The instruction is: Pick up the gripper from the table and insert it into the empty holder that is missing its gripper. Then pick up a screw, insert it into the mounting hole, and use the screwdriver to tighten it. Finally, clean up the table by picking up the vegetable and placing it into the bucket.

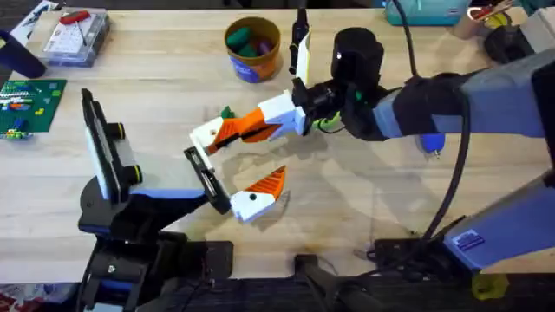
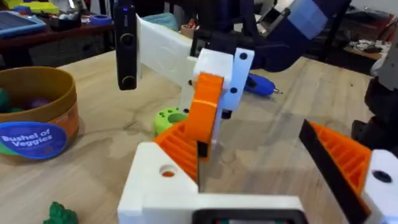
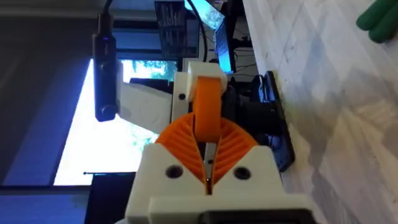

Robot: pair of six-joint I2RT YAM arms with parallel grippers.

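Wood table [image 1: 416, 208] holds the bucket [image 1: 252, 48] at 12 o'clock. Right gripper [image 1: 227, 137] pinches the gripper [image 1: 276, 110], in the holder [image 1: 206, 178]. Left gripper: open.

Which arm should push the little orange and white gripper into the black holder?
The right arm. The right gripper is shut on the gripper and holds it in the holder, which sits at the tip of the left arm.

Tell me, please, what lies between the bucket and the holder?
In the overhead view, a green vegetable and the right claw, shut on the gripper, lie between the bucket and the holder.
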